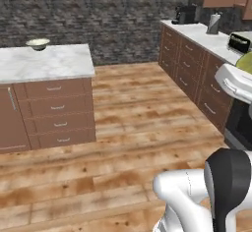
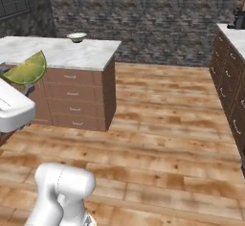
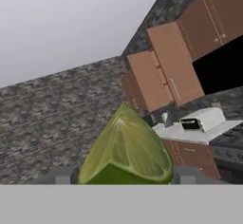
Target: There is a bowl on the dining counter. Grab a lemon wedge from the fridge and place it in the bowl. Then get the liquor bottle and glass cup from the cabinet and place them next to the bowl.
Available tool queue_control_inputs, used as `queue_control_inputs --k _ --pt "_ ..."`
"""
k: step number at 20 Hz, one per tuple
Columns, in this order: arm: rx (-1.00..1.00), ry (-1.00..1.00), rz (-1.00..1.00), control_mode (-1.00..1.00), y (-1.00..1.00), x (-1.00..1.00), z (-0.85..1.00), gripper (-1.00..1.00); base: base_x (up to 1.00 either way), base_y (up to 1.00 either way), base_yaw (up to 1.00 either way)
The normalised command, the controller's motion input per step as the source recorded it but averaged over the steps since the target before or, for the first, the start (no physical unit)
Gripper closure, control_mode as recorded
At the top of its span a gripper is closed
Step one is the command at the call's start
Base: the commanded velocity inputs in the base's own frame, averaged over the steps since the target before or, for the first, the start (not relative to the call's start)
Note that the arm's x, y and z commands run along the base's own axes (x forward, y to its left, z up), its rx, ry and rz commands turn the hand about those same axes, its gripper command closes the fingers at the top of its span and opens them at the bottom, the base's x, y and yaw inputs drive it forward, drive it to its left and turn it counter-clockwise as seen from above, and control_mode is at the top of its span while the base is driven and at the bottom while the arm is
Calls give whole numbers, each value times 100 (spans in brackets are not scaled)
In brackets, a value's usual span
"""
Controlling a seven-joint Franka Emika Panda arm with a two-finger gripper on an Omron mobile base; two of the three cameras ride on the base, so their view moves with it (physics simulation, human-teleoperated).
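Note:
My gripper (image 3: 124, 175) is shut on the lemon wedge (image 3: 126, 149), a yellow-green piece sitting between the two dark fingertips. The same lemon wedge (image 2: 26, 69) shows at the left edge of the right base view above my white hand, and the lemon wedge (image 1: 246, 61) sits at the right edge of the left base view. The bowl (image 1: 38, 43), small and pale, stands at the far side of the dining counter (image 1: 54, 66). From the other side the bowl (image 2: 76, 37) rests on the dining counter (image 2: 81, 55), well beyond the held wedge.
A long worktop with brown drawers (image 1: 189, 64) runs along the right, carrying a coffee machine (image 1: 185, 14) and a toaster (image 1: 239, 43), with a stove (image 1: 241, 123) nearer. Brown wall cabinets (image 3: 175, 71) hang above. Wooden floor (image 2: 162, 124) lies open between counter and worktop.

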Motion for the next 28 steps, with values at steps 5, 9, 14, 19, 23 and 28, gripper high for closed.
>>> queue_control_inputs --k 5,9,14,19,23,28 --pt "0 0 0 100 0 0 0 100 100 -53 27" --pt "0 0 0 100 0 0 0 100 100 -53 26" --pt "0 0 0 100 0 0 0 100 100 -56 27" --pt "0 0 0 100 0 0 0 100 100 -55 27" --pt "0 0 0 100 0 0 0 100 100 -51 30" --pt "0 0 0 100 0 0 0 100 100 -52 32"
